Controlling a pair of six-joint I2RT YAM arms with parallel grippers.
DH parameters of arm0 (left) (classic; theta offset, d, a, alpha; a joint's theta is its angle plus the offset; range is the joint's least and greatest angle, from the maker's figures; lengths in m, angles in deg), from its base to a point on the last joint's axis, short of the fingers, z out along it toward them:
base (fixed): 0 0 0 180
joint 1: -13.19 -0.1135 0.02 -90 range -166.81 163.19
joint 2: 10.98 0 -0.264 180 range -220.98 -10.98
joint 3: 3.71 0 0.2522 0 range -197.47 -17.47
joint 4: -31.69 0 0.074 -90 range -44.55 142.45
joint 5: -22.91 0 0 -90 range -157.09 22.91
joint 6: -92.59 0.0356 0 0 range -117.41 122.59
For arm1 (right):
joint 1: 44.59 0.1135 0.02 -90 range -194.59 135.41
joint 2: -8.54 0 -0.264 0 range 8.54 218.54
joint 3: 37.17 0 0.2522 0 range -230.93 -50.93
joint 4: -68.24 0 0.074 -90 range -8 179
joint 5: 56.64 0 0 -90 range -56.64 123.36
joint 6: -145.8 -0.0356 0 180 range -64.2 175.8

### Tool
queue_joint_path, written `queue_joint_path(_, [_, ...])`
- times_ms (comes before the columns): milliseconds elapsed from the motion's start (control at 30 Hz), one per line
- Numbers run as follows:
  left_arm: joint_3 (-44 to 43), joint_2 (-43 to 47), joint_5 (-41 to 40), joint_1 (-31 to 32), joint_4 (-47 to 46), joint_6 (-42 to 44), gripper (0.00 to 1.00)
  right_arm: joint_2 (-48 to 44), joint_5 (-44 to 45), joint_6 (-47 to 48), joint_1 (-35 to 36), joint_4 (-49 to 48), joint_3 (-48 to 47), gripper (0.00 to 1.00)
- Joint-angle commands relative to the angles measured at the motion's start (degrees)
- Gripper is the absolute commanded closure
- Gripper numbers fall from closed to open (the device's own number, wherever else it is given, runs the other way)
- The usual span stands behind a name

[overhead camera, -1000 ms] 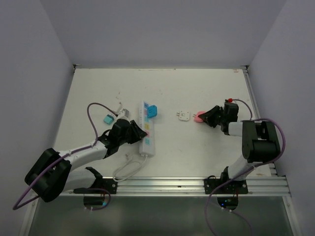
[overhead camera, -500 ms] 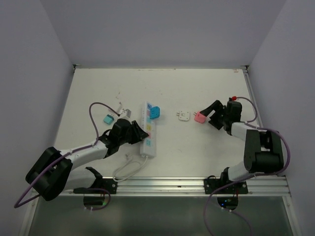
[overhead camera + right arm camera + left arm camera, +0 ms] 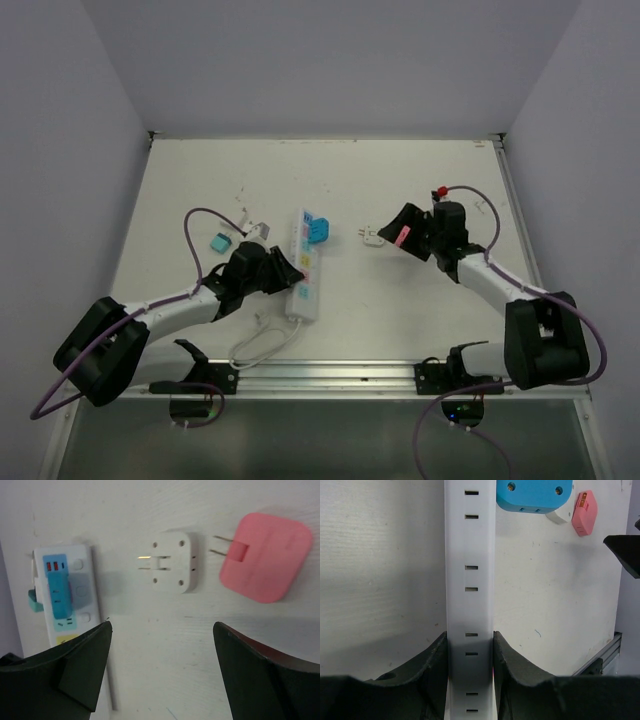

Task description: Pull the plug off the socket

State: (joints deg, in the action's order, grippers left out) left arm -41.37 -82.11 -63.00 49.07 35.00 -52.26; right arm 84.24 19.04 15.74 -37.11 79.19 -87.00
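The socket [image 3: 303, 270] is lying lengthwise on the white table [image 3: 420, 180], left of centre, with its thin white cord [image 3: 283, 330] looping off the near end toward the front rail. A blue plug [image 3: 313, 230] is sitting in the strip near its far end and overhanging the right edge. The left gripper [image 3: 288, 272] is clamping the socket across its width at the near half. In the left wrist view, both dark fingers [image 3: 434, 666] are pressing against the strip's long sides, and the slotted white face is running straight up between them. The right gripper [image 3: 395, 225] is hovering to the right of the socket, well apart from it, with its jaws spread wide and holding nothing. Its wrist camera is looking down on 2 loose items lying on the table: a white adapter [image 3: 173, 567] with its prongs pointing toward the socket and, just beside it, a pink plug [image 3: 265, 557] whose 2 pins are pointing at the adapter without touching it. Left of the socket, a small teal block [image 3: 218, 242] is resting on the table — apart from both grippers.
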Motion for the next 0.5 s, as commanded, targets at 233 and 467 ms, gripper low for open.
queue_joint_path(233, [-0.18,-0.76,-0.05,1.12,4.13,2.91,1.0,9.89,-3.34,-6.7,14.82,-8.26,-11.19,0.16])
queue_joint_path(467, [-0.53,-0.94,-0.23,1.39,4.48,2.91,1.0,18.69,-4.3,-9.34,19.93,-11.42,-16.92,0.22])
